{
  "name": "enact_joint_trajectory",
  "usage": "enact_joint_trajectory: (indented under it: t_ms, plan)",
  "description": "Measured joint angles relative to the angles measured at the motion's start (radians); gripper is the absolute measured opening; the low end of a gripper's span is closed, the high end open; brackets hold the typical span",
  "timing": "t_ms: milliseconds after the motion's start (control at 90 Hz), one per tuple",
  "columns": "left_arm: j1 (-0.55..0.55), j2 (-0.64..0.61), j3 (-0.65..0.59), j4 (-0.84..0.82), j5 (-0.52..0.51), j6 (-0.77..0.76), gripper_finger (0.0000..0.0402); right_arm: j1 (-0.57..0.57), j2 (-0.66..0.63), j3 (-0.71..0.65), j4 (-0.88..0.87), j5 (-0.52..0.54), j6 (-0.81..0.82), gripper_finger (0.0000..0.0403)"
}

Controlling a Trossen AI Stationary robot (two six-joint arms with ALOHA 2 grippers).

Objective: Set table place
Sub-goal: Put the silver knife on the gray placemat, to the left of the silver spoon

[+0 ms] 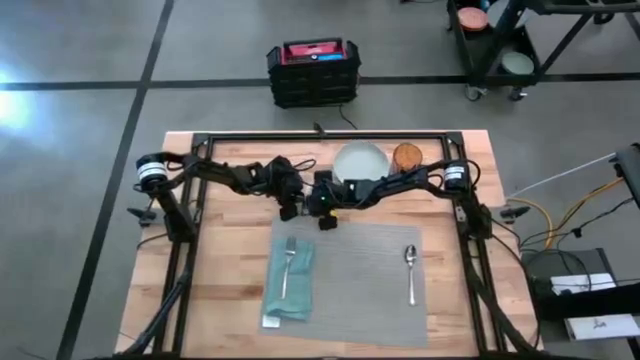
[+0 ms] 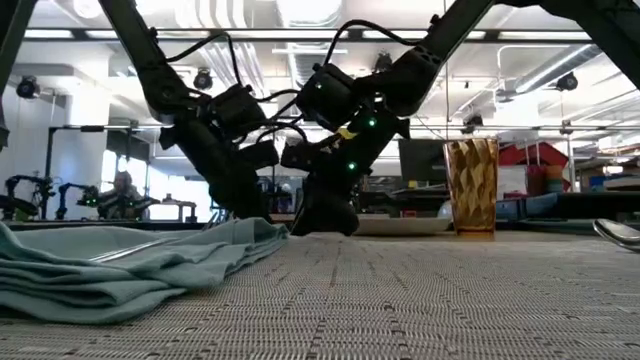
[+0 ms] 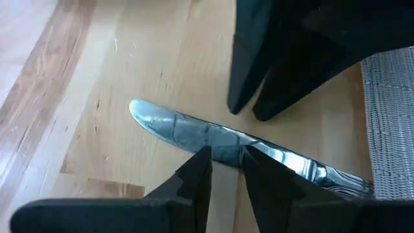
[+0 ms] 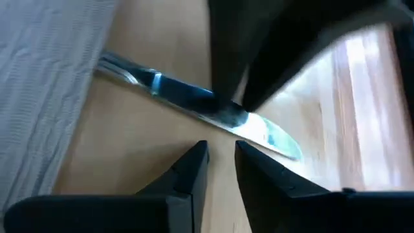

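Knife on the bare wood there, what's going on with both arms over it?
Both grippers meet over the knife, which lies on the table just behind the placemat. The left gripper has its fingers nearly together right at the blade; the right gripper sits just off it from the other side. Whether either actually grips it, I can't tell. Already placed: fork on the napkin, spoon on the mat. Plate and glass wait behind.

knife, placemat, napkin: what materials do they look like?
Knife: likely polished steel, mirror-bright with reflections.
Placemat: grey woven, probably vinyl or synthetic fibre; the weave shows in the low view.
Napkin: soft teal cloth, folds and creases.
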Motion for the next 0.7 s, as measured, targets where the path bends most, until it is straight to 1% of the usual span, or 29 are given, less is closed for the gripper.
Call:
enact_joint_trajectory:
  t_ms: [144, 311, 411, 489, 522, 633, 700]
  plan:
    - [0.001, 0.0, 0.0, 0.007, 0.059, 0.013, 0.0075, -0.002, 0.008, 0.001, 0.035, 0.0, -0.067, 0.0052]
    - [0.001, 0.002, 0.0, 0.013, 0.075, 0.019, 0.0075, -0.003, 0.044, 0.007, 0.045, -0.003, -0.179, 0.0048]
    - [0.001, 0.001, 0.0, 0.012, 0.076, 0.013, 0.0075, 0.005, 0.049, 0.007, 0.033, 0.005, -0.195, 0.0052]
    - [0.0, -0.01, 0.001, 0.007, 0.074, -0.001, 0.0075, 0.005, 0.038, 0.008, 0.027, 0.009, -0.169, 0.0056]
    - [0.001, -0.017, 0.004, -0.003, 0.067, -0.002, 0.0075, 0.005, 0.033, 0.009, 0.025, 0.011, -0.158, 0.0058]
    - [0.0, -0.046, 0.013, -0.048, -0.026, 0.004, 0.0075, 0.006, 0.017, 0.015, 0.004, 0.015, -0.131, 0.0066]
    - [0.001, -0.051, 0.013, -0.058, -0.047, 0.021, 0.0075, 0.005, 0.013, 0.019, -0.001, 0.012, -0.128, 0.0071]
